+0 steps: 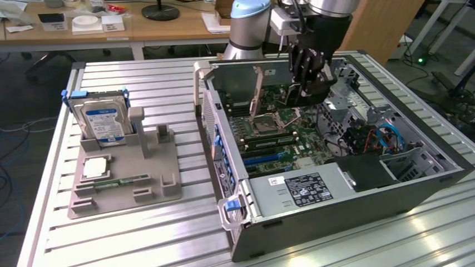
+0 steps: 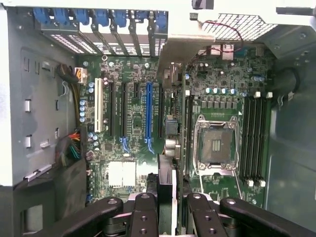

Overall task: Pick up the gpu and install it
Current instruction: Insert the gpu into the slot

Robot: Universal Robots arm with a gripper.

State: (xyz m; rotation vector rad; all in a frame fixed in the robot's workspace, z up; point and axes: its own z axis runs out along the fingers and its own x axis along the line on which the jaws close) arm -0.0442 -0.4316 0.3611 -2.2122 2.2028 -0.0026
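Down inside the open case (image 1: 438, 172), the tool (image 2: 168, 207) is clamped on the gpu (image 2: 166, 173), which stands on edge over the motherboard (image 2: 133, 123), between the blue slot (image 2: 148, 113) and the CPU socket (image 2: 216, 145). On the bench (image 1: 148, 239), well apart from the case, a grey tray (image 1: 159, 186) holds a hard drive (image 1: 102, 123) upright and a memory stick (image 1: 122, 182) lying flat.

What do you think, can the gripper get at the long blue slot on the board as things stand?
Probably yes. The gripper, shut on the card, hangs inside the open case over the board, and the blue slot lies bare beside the card's edge, with no cable or part across it.
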